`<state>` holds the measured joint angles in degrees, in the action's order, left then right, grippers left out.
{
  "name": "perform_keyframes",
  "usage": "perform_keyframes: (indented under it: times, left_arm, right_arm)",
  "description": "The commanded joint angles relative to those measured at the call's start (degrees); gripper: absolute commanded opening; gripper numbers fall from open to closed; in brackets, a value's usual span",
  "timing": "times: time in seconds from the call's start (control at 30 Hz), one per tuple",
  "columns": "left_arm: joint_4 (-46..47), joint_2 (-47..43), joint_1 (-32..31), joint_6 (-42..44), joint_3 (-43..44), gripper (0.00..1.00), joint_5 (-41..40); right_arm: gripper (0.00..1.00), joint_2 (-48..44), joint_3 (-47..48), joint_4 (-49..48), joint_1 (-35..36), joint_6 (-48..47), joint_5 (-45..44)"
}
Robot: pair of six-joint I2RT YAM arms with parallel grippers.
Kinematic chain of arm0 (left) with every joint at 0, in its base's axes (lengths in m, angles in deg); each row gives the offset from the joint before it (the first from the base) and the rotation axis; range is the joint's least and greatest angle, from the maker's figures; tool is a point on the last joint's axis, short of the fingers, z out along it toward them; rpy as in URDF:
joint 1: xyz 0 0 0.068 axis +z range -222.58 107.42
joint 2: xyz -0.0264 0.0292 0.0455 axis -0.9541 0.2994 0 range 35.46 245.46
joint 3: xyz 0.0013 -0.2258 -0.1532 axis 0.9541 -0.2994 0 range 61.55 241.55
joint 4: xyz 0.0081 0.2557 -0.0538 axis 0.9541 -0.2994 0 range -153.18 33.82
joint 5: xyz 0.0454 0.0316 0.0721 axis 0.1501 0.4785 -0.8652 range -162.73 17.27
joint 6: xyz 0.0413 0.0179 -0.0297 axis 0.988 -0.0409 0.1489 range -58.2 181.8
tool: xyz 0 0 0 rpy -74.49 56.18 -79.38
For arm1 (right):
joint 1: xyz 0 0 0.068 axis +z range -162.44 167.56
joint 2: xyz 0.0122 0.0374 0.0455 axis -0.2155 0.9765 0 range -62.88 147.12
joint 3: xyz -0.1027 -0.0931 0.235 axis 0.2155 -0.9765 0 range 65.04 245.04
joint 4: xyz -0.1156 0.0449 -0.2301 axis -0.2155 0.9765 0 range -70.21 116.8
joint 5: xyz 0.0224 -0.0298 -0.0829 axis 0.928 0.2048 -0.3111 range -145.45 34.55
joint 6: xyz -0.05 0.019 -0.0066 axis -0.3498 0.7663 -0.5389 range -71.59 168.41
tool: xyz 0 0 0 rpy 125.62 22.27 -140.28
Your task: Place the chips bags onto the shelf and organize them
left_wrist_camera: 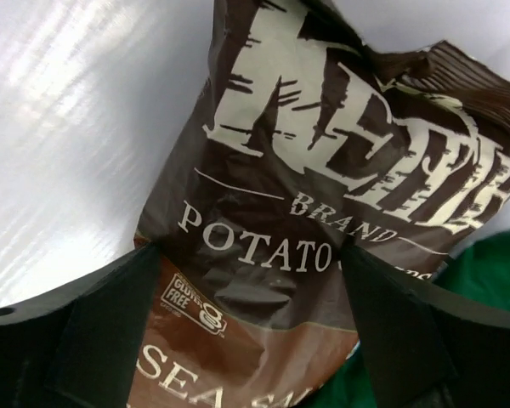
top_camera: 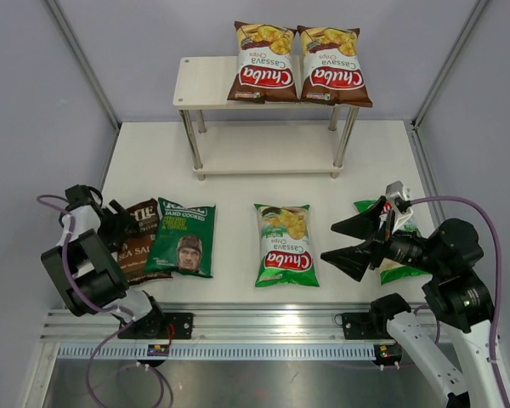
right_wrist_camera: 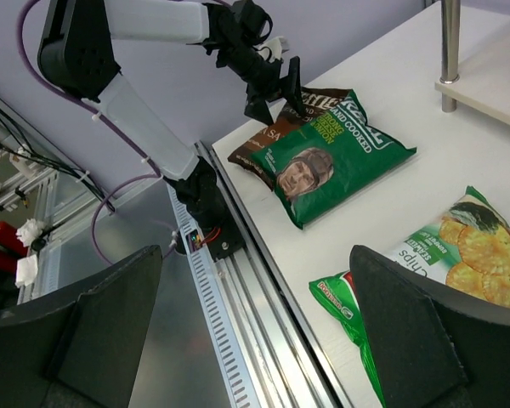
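Two brown-red glossy Chuba Cassava bags, one at left (top_camera: 264,62) and one at right (top_camera: 333,65), lie side by side and touching on the right part of the top board of the small two-tier rack with cream boards and thin silver legs (top_camera: 202,82). This shelf stands at the far middle of the white desk (top_camera: 229,183).

Four more bags lie flat on the desk, nearer to us. At near left we see the dark brown Kettle sea salt bag (top_camera: 138,249), its right edge tucked under the dark green bag with a man's face (top_camera: 184,240). One green Chuba Cassava bag (top_camera: 286,244) lies in the middle, apart from the others. A second green Chuba bag (top_camera: 399,272) lies at near right, largely hidden.

Over the Kettle bag we find the left tool (top_camera: 121,228), its jaws spread wide with the bag's middle between them; we cannot tell whether they touch it. Our right tool (top_camera: 329,242) hangs above the second green Chuba bag with jaws wide apart, holding nothing.
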<state>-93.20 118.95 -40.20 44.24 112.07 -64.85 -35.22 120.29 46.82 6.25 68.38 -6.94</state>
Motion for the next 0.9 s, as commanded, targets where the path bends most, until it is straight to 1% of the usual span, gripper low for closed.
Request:
perform_keyframes:
  times: [0.0,0.07,0.1,0.13,0.17,0.2,0.27,0.3,0.47,0.6,0.63,0.7,0.77,0.8,0.87]
  left_arm:
    - [0.4,0.5,0.3,1.5,-1.0,0.83,3.2]
    - [0.5,-0.1,0.4,1.1,-0.4,0.67,2.8]
    - [0.5,-0.4,0.4,1.0,-0.3,0.54,2.3]
    - [0.3,-1.6,0.4,0.8,0.0,0.48,1.3]
    - [0.3,-2.4,0.4,0.7,0.2,0.45,0.8]
    - [0.5,-3.4,0.4,0.6,0.5,0.39,0.3]
    - [0.6,-6.6,0.4,0.1,0.6,0.32,-1.1]
    - [1.0,-7.5,0.4,0.0,0.8,0.26,-1.9]
    - [-0.2,-13.7,0.4,-1.0,3.0,0.15,-3.8]
    - [-1.7,-17.5,0.3,-1.9,5.3,0.10,-3.1]
    - [-1.9,-17.7,0.1,-2.0,5.8,0.09,-1.9]
    - [-2.9,-19.2,-0.2,-2.1,7.3,0.06,-2.3]
    - [-3.1,-20.3,-0.7,-2.3,8.3,0.04,-1.5]
    - [-3.1,-20.9,-0.7,-2.4,8.5,0.04,0.3]
    - [-3.3,-21.9,-0.8,-2.7,9.5,0.03,1.3]
  right_arm:
    - [1.00,-0.5,2.8,2.0,1.3,-3.6,-2.6]
    - [0.99,-0.2,2.7,1.5,1.3,-3.3,-2.7]
    - [0.99,-0.1,2.6,1.5,1.3,-3.2,-2.9]
    - [0.99,0.3,2.6,1.5,1.3,-3.2,-3.1]
    - [1.00,0.4,2.5,1.3,1.3,-2.8,-3.1]
    - [0.99,0.6,2.5,1.4,1.3,-2.6,-3.1]
    - [0.99,1.0,2.5,0.8,1.3,-2.0,-2.9]
    - [1.00,1.4,2.4,0.3,1.3,-1.7,-2.7]
    - [0.99,2.9,1.2,-2.4,1.3,1.0,-2.4]
    - [1.00,5.8,-1.2,-7.3,1.3,4.5,-0.9]
    - [0.99,7.0,-2.8,-10.7,1.3,5.7,-0.1]
    - [1.00,8.2,-4.1,-15.8,1.3,8.9,0.7]
    - [0.99,10.7,-5.2,-18.4,1.3,11.6,1.5]
    - [1.00,11.6,-5.4,-19.5,1.3,12.2,1.7]
    - [1.00,14.0,-6.3,-23.5,1.3,14.1,2.2]
